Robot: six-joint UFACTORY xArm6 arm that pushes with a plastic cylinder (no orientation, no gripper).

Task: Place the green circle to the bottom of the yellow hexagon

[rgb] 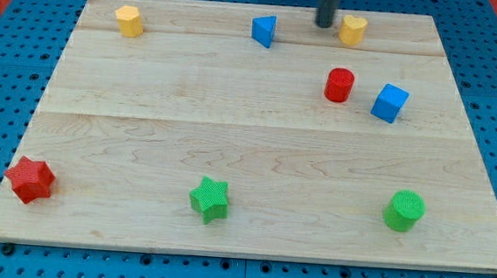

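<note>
The green circle (403,209) stands near the view's bottom right of the wooden board (160,150). A yellow block (353,30) that looks heart-shaped sits near the view's top right. Another yellow block (129,20) sits at the top left; its shape is hard to tell. My tip (325,24) comes down from the view's top edge and rests just left of the right yellow block, close to it. It is far above the green circle.
A red cylinder (339,84) and a blue cube (390,102) lie between the right yellow block and the green circle. A blue triangle (263,30) sits top centre. A green star (210,199) is bottom centre, a red star (30,179) bottom left.
</note>
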